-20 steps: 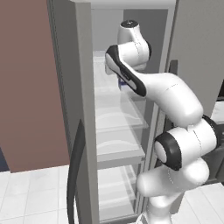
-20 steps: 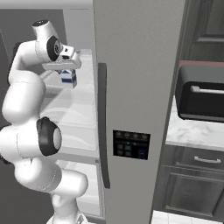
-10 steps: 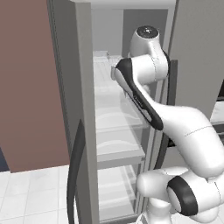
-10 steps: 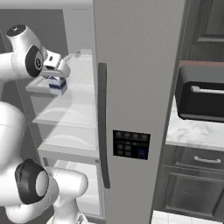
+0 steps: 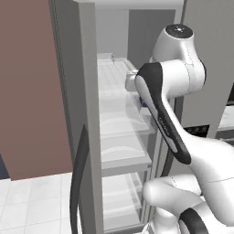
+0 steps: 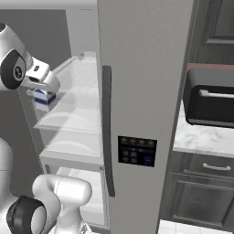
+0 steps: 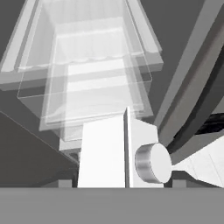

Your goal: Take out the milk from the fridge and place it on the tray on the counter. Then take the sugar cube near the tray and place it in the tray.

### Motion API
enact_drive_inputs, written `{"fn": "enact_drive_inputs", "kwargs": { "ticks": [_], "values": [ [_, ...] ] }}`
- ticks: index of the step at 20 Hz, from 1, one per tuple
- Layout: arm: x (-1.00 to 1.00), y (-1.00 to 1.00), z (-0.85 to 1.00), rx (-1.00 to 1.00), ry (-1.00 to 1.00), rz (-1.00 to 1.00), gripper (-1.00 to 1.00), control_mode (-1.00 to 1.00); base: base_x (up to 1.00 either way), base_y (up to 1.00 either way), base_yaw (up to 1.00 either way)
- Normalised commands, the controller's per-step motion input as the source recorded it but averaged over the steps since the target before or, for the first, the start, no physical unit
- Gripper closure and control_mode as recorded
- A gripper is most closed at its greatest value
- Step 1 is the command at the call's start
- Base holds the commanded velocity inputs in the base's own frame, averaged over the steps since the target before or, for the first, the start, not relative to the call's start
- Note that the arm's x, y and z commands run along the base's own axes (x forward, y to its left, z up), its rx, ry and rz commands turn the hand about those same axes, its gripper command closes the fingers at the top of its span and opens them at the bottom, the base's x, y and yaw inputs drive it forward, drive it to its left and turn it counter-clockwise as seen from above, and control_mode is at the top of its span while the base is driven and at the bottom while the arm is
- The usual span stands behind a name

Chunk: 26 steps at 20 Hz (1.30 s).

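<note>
The milk (image 6: 44, 99), a small white carton with a blue band, hangs in front of the upper glass shelf (image 6: 75, 116) at the open left side of the fridge (image 6: 141, 73). My gripper (image 6: 44, 91) comes down on it from above and is shut on it. In the hand view the carton's gabled top and round cap (image 7: 117, 154) sit between the fingertips, with clear shelves and a drawer beyond. In the left base view my forearm hides most of the carton, and a blue sliver (image 5: 143, 102) shows. A strip of the marble counter (image 6: 201, 137) lies to the right. The tray is out of view.
The fridge's left door (image 5: 68, 105) stands open close beside the arm, its dark curved handle (image 5: 78, 173) low down. The right door is closed, with a long handle (image 6: 107, 132) and a control panel (image 6: 137, 151). A black appliance (image 6: 210, 103) sits on the counter above dark drawers (image 6: 201, 183).
The arm has drawn the milk out from over the shelf, toward the fridge's front and a little lower. The elbow has swung down and nearer the cameras. The grip is unchanged.
</note>
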Motion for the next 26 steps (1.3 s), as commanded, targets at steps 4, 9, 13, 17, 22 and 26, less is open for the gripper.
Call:
{"fn": "enact_drive_inputs", "kwargs": {
  "ticks": [4, 9, 13, 17, 22, 26],
  "values": [
    [-0.88, -0.21, 0.05, 0.00, 0.00, 0.00, 1.00, -1.00, 0.00, 0.00, 0.00],
    [-0.37, -0.51, -0.05, -0.02, -0.10, 0.00, 1.00, -1.00, 0.00, 0.00, 0.00],
    [-0.58, -0.63, -0.09, 0.00, -0.09, 0.00, 1.00, -1.00, 0.00, 0.00, 0.00],
    [-0.32, -0.30, -0.06, 0.00, 0.00, 0.00, 1.00, -1.00, 0.00, 0.00, 0.00],
    [-0.05, 0.00, 0.00, 0.00, 0.00, 0.00, 1.00, 1.00, -0.46, 0.00, 0.00],
    [0.00, 0.00, 0.00, 0.00, 0.00, 0.00, 1.00, 1.00, -0.71, 0.00, 0.00]
  ]
}}
